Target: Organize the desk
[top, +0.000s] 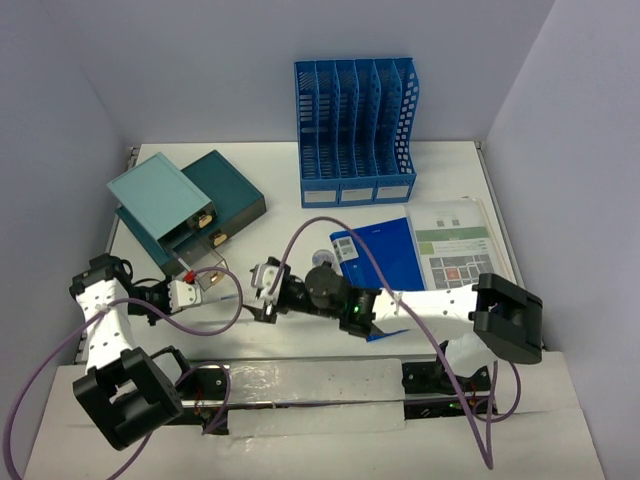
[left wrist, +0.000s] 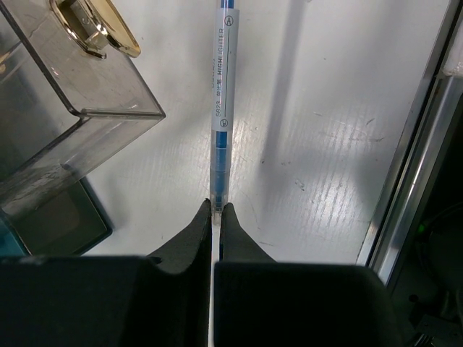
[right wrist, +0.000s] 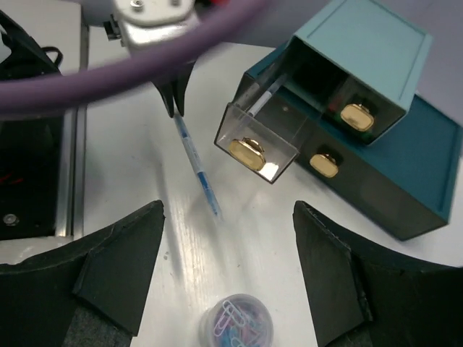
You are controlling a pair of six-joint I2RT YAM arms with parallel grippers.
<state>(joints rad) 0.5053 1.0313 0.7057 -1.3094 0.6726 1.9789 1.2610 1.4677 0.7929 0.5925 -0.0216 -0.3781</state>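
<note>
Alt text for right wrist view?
The left pincer grips a blue pen over the white desk, beside a clear drawer pulled out of a teal box. The right pincer stands open near a tub of paper clips.

The left arm bends at the elbow and reaches right. The left gripper [top: 208,280] is low, its jaws pinched tight on the end of a pen [left wrist: 221,108]. The right arm stretches left across the front. The right gripper [right wrist: 228,210] points almost level near the left one, its jaws spread wide.
</note>
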